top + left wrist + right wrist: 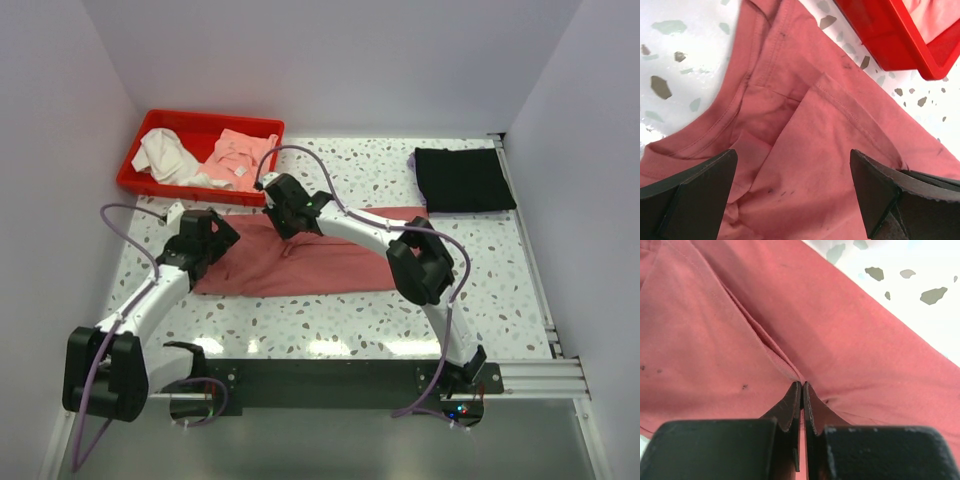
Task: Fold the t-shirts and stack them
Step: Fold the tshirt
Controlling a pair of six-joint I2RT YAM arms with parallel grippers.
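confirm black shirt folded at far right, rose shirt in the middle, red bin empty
No: the bin isn't empty; the top view shows white cloth and pink cloth in it. The black shirt is folded at far right, the rose shirt in the middle.

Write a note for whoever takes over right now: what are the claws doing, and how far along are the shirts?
Left gripper: open, above the rose-red t-shirt.
Right gripper: shut, pinching a crease in it.
Black t-shirt: lies folded at the table's far right.
Done: black folded, rose-red partly.
Left: finish folding the rose-red one and stack the two.
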